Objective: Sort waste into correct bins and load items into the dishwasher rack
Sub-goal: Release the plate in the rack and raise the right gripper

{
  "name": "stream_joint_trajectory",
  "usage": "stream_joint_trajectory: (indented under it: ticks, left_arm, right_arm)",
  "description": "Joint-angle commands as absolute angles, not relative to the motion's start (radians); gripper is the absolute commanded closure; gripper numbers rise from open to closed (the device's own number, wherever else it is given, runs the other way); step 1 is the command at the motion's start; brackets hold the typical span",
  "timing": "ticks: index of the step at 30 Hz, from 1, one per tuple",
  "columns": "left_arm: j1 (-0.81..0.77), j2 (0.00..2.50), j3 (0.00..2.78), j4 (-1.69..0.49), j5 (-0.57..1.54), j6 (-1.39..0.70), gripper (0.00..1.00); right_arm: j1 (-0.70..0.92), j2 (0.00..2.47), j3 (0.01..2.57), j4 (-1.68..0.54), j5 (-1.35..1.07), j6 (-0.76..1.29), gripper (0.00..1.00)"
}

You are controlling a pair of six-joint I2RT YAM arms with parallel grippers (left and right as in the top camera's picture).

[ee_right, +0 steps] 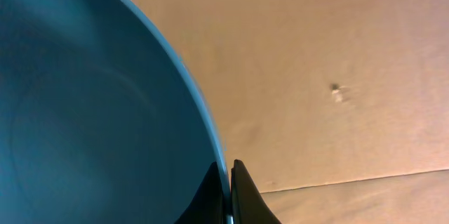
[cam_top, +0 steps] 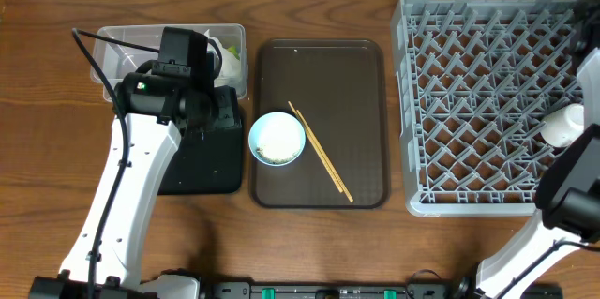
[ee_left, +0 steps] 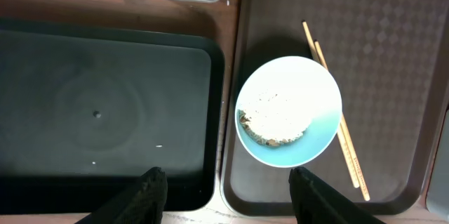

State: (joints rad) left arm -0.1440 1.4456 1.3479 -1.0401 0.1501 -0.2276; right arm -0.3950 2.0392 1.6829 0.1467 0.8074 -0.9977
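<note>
The right gripper (ee_right: 226, 182) is clamped on the rim of the dark blue plate (ee_right: 91, 112), which hangs over a plain tan surface. The left gripper (ee_left: 228, 194), fingers wide apart, hovers by the light blue bowl (ee_left: 287, 112) (rice scraps (ee_left: 275, 117) inside) on the brown tray (ee_left: 393, 27), with the chopsticks (ee_left: 349, 155) just beside the bowl and the black tray (ee_left: 105, 104) to its left.

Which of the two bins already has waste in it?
The clear plastic tub at the back left: white paper and a yellow-green wrapper show inside it. The black tray in front of it looks almost bare.
</note>
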Motion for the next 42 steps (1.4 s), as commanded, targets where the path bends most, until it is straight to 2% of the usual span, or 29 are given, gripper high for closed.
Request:
stream_joint_trajectory:
  ticks: [1,10,13,15,25,28,32,35,42]
  left_arm:
    - [-0.139,1.452,1.345,-1.037,0.141,-0.212,0.41]
    - [-0.139,1.452,1.345,-1.031,0.141,-0.212,0.4]
    - [-0.139,1.452,1.345,-1.031,0.141,-0.212,0.41]
    - [-0.139,1.452,1.345,-1.031,0.141,-0.212,0.4]
    - [-0.139,1.452,1.345,-1.031,0.141,-0.212,0.4]
    - [-0.139,1.452,1.345,-1.031,0.141,-0.212,0.4]
    - [-0.139,1.452,1.345,-1.031,0.141,-0.212,0.4]
    - [-0.139,1.452,1.345,-1.031,0.141,-0.212,0.4]
    - [-0.139,1.452,1.345,-1.031,0.141,-0.212,0.4]
  right_arm:
    - [-0.397,2.062,1.69,0.133,0.849,-0.949,0.99]
    - [-0.359,2.065,1.689,0.023,0.849,-0.826,0.98]
    - [-0.344,2.065,1.689,-0.021,0.849,-0.803,0.81]
    - [-0.331,2.065,1.689,-0.049,0.849,-0.755,0.73]
    - [-0.282,2.065,1.689,-0.145,0.849,-0.666,0.57]
    - [-0.279,2.063,1.689,-0.15,0.865,-0.666,0.44]
    - [-0.27,2.027,1.689,-0.151,0.864,-0.631,0.31]
    - [-0.262,1.962,1.689,-0.172,0.774,-0.578,0.21]
    - [-0.207,1.8,1.689,-0.329,0.543,-0.463,0.16]
